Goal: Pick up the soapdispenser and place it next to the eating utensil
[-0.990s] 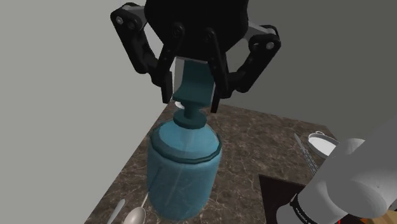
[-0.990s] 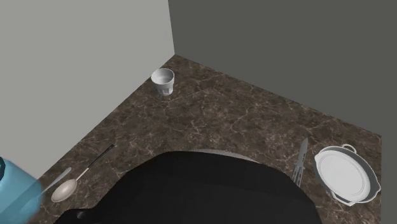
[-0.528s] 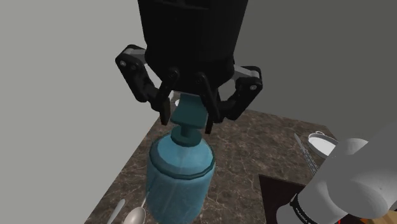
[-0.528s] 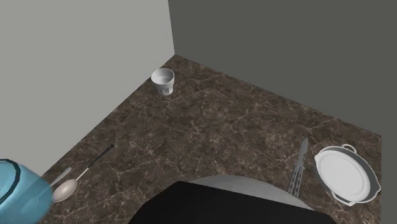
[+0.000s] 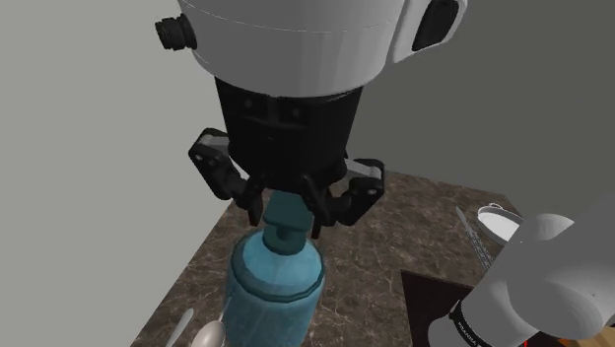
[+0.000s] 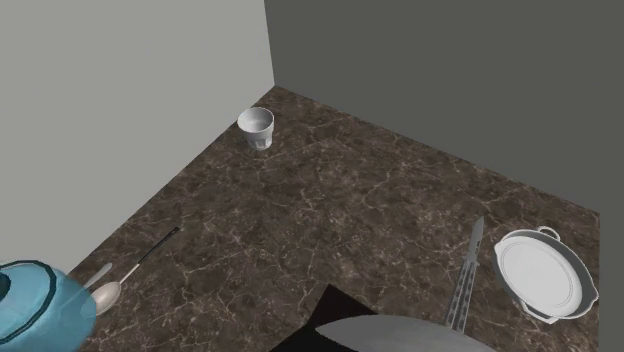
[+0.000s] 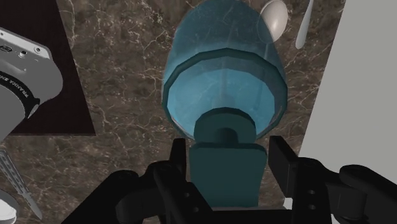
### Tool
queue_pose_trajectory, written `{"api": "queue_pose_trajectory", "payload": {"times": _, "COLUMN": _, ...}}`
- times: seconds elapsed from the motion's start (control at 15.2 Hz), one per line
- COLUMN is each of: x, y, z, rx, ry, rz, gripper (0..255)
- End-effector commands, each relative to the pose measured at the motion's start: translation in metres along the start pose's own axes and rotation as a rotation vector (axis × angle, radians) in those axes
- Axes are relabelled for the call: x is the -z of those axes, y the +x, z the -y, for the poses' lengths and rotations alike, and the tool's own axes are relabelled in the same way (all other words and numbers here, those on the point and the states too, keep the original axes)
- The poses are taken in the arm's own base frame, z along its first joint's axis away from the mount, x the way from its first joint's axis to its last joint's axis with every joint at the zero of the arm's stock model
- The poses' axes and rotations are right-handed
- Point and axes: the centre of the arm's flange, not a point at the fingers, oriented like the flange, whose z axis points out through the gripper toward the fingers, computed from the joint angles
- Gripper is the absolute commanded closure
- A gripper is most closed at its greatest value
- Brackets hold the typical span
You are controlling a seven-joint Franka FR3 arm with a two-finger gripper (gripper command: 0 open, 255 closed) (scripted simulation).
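Claw (image 5: 288,219) grips the dispenser (image 5: 274,286) by its pump at the shoulder view's lower left, beside the spoon (image 6: 103,296) near the worktop's (image 6: 340,200) wall edge; bare worktop lies rightward.

A white cup (image 6: 256,128) stands by the dark marbled bench's (image 6: 350,190) corner; a white dish (image 6: 545,275), perhaps a pan, sits well apart.

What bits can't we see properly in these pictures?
- Base of the soap dispenser: shoulder view, cut off by the bottom edge; whether it stands on the counter is unclear.
- The spoon: shoulder view, handle behind the dispenser, bowl's end cut off by the same edge.
- The white pan: shoulder view, partly behind the arm.
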Motion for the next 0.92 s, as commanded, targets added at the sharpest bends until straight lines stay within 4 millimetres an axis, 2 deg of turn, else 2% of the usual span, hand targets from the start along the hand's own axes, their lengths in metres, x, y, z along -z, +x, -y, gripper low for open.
{"api": "queue_pose_trajectory", "payload": {"times": 0.0, "x": -0.011, "y": -0.003, "z": 0.000, "rx": -0.001, "ry": 0.001, "rz": 0.000, "gripper": 255}}
{"api": "queue_pose_trajectory", "payload": {"times": 0.86, "x": -0.077, "y": -0.023, "z": 0.000, "rx": -0.001, "ry": 0.001, "rz": 0.000, "gripper": 255}}
